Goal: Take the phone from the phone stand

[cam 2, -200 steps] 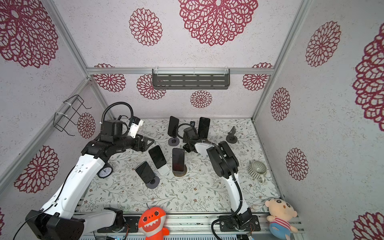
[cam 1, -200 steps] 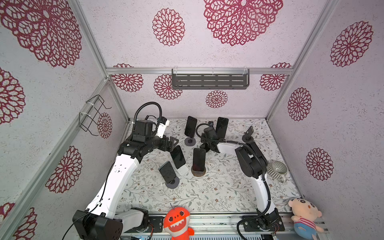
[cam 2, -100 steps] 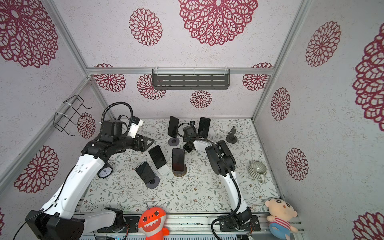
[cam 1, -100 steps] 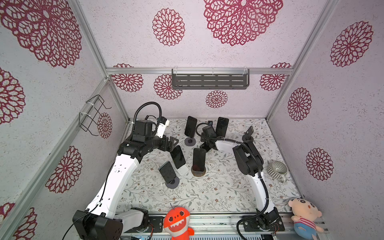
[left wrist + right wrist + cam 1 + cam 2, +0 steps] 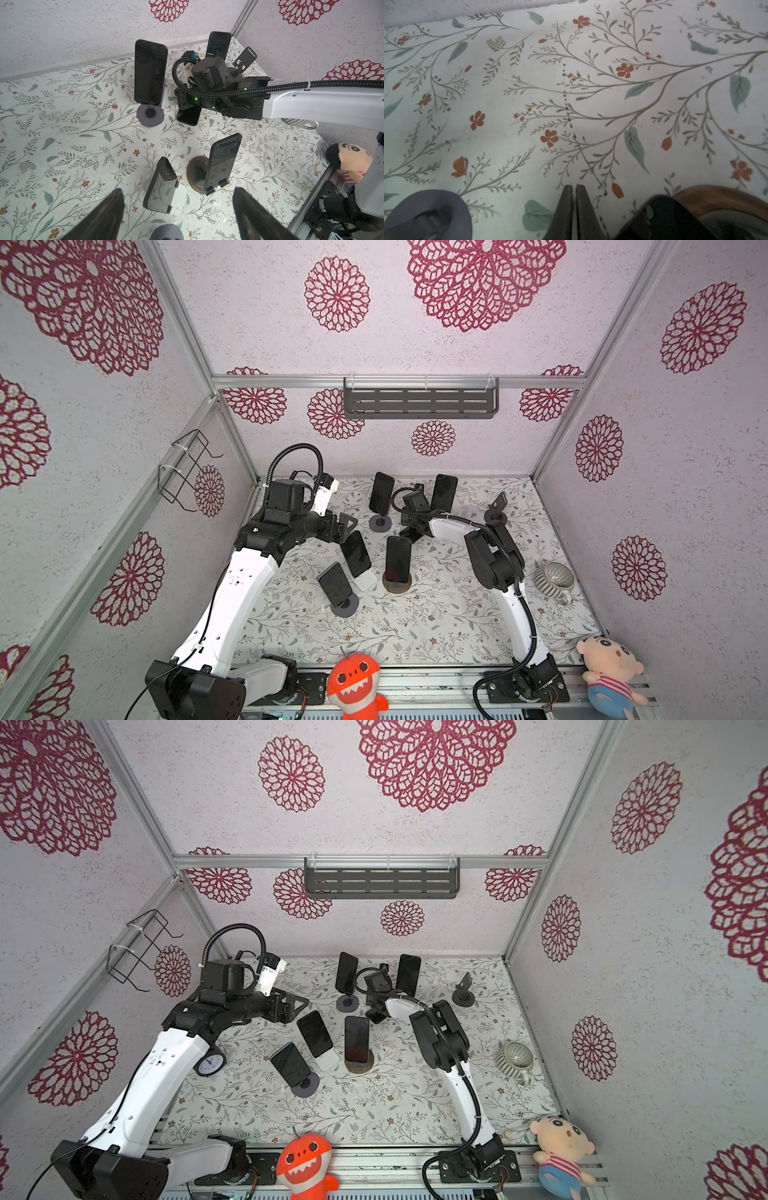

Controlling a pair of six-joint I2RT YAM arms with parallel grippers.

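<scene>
The left gripper [image 5: 348,526] hangs wide open high above the worktop, well clear of a dark phone [image 5: 355,552]. The phone leans on a white phone stand [image 5: 368,581] in the middle of the floral worktop [image 5: 436,626]. The right gripper [image 5: 574,188] is closed on nothing, low over the worktop near a grey stand base [image 5: 425,209]. Print on the right arm's wrist joint [image 5: 247,84] is too small to read.

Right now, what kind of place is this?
Probably a small robot test booth, not a home. Patterned wall panels sit in a metal frame, the left arm and right arm are mounted at the table's front edge, and several phones rest on stands.
</scene>
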